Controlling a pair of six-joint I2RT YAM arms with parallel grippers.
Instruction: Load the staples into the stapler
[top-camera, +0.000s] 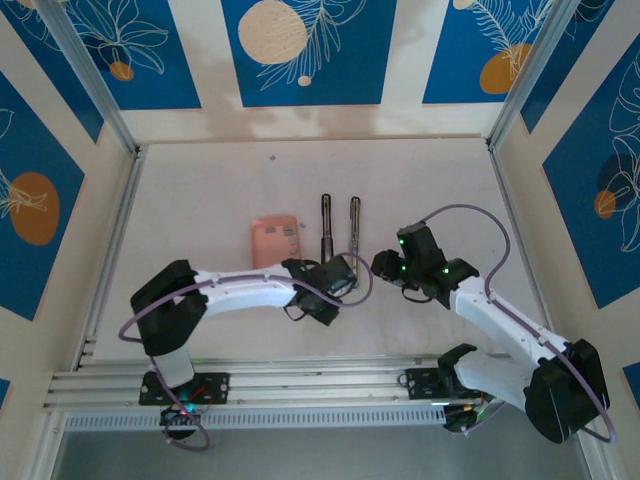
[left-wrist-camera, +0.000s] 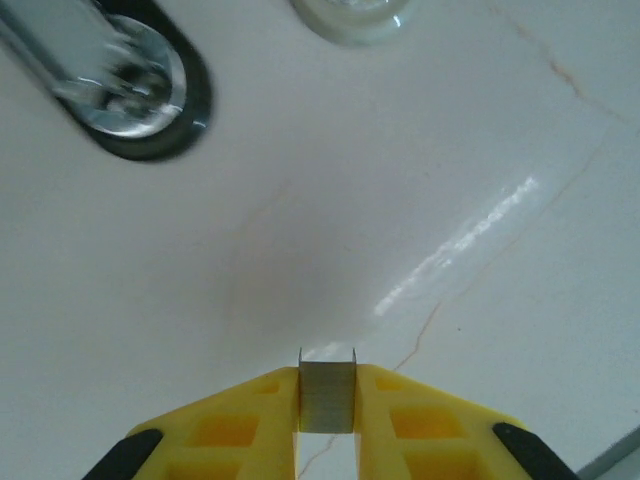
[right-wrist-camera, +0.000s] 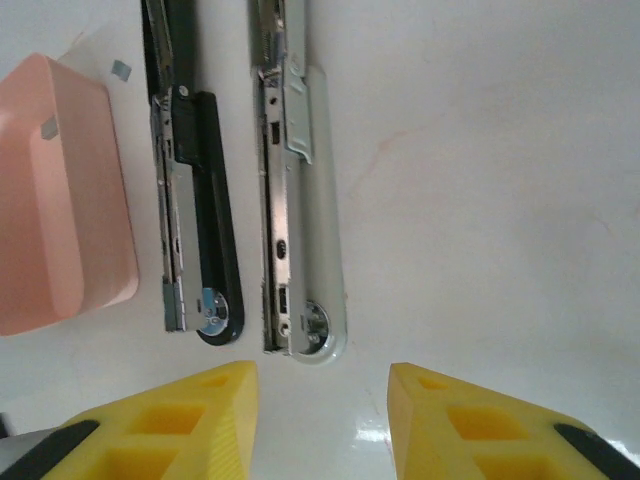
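Note:
My left gripper (left-wrist-camera: 328, 375) is shut on a short silvery strip of staples (left-wrist-camera: 327, 402), held just above the white table. Two staplers lie side by side: a black one (right-wrist-camera: 205, 210) and a silvery-white one (right-wrist-camera: 305, 200). From above, the black stapler (top-camera: 326, 225) and the white stapler (top-camera: 354, 222) lie beyond my left gripper (top-camera: 338, 276). Their rounded near ends (left-wrist-camera: 130, 85) appear at the top of the left wrist view. My right gripper (right-wrist-camera: 322, 405) stands open just short of the white stapler's near end, with nothing between its fingers. The salmon-pink staple box (right-wrist-camera: 55, 200) lies left of the black stapler.
One tiny loose staple piece lies by the pink box (top-camera: 273, 240). My right gripper (top-camera: 384, 265) sits right of the staplers. Aluminium frame rails (top-camera: 120, 230) border the table left and right, and a rail (top-camera: 300, 385) runs along the near edge.

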